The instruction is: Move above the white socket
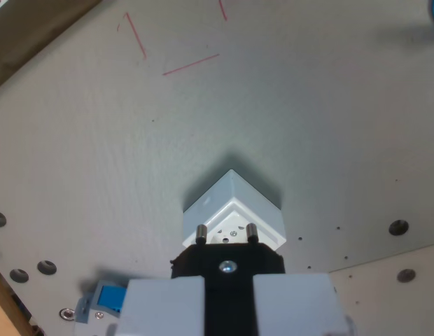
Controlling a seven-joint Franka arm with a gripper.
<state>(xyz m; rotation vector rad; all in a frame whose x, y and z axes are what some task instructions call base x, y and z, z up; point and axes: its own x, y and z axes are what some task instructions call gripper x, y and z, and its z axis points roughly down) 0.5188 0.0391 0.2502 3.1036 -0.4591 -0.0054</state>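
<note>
The white socket [234, 206] is a small white box standing on the grey table [273, 105], just below the middle of the wrist view. One of its corners points away from me. My gripper [228, 297] fills the bottom edge, its two pale grey fingers [164, 308] shut on a black plug [227, 269]. Two metal pins [201, 233] stick out of the plug's front. They overlap the near top face of the socket, where small holes show. Whether the pins touch the socket cannot be told.
A small blue and grey part [105, 299] lies at the bottom left beside the gripper. Red lines [190, 64] are drawn on the table farther off. Round holes [397, 227] dot the plate at both sides. A brown edge [35, 35] crosses the top left corner.
</note>
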